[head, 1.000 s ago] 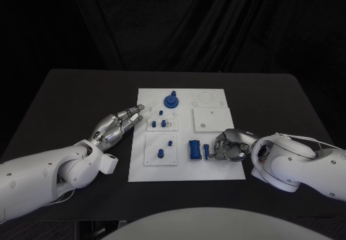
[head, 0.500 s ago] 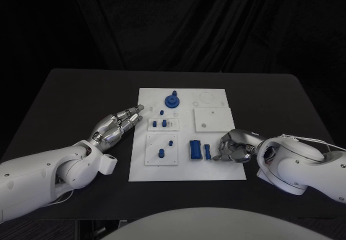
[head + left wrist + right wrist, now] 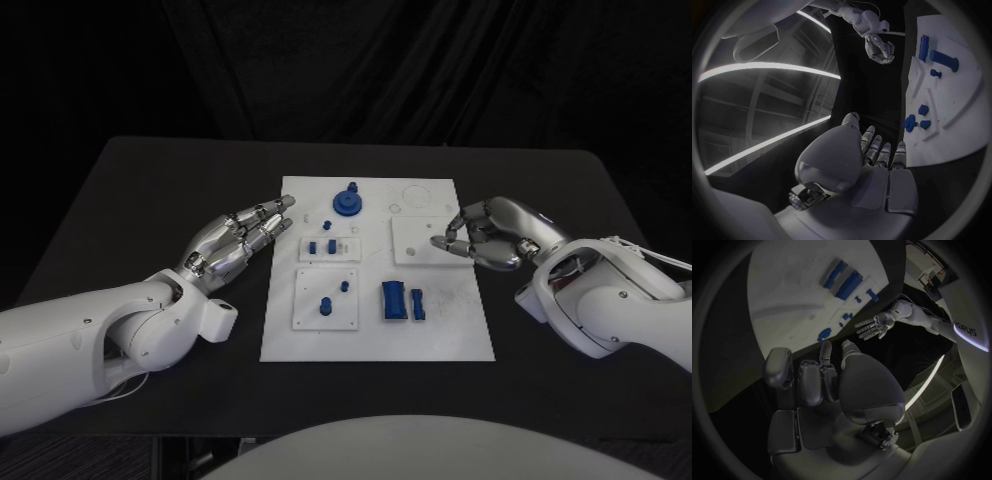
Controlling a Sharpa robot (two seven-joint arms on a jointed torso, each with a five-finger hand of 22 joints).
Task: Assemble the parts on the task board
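The white task board (image 3: 375, 335) lies in the middle of the black table. On it are a round blue part with a peg (image 3: 346, 203), small blue pegs (image 3: 327, 245) in a little plate, more pegs (image 3: 335, 298) in a larger plate, and a blue block (image 3: 392, 299) with a thin blue bar (image 3: 418, 304) beside it. My left hand (image 3: 238, 243) hovers at the board's left edge, fingers stretched out and close together, holding nothing. My right hand (image 3: 490, 232) is at the board's right edge by the white square plate (image 3: 426, 243), fingers loosely bent, with nothing in them.
In the left wrist view, the board (image 3: 954, 105) with the blue block (image 3: 945, 59) lies ahead of my left hand (image 3: 873, 155). Past it is my right hand (image 3: 879, 47). The right wrist view shows the board (image 3: 792, 280) and my left hand (image 3: 876, 325). Bare black table surrounds the board.
My right hand has left the blue bar at the board's front and moved back along the right edge to the square plate. The bar stays beside the block. My left hand barely shifted.
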